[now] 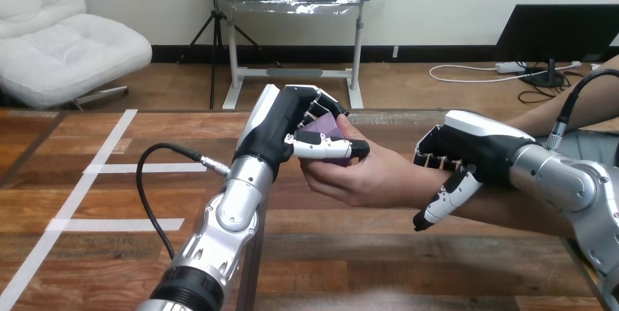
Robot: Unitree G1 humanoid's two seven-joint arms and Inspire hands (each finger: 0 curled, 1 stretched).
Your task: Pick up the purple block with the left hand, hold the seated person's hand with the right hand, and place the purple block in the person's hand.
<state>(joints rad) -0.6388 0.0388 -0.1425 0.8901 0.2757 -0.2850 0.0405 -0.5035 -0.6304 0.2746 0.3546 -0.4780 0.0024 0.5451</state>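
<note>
The purple block (323, 130) shows as a small patch. The rest of it is covered by the left hand's (292, 125) thumb and fingers and by the person's hand (365, 176) at its 4 o'clock. The right hand's (474, 147) fingers (427, 156) run out of sight behind the person's wrist (416, 183). The view's edge cuts off the person's forearm (525, 216) at 3 o'clock and the left arm (219, 238) at 7 o'clock.

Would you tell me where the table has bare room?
Bare table left of the left hand, around the white tape lines, and on the near side of the person's hand. Crowded centre: purple block, right hand.
</note>
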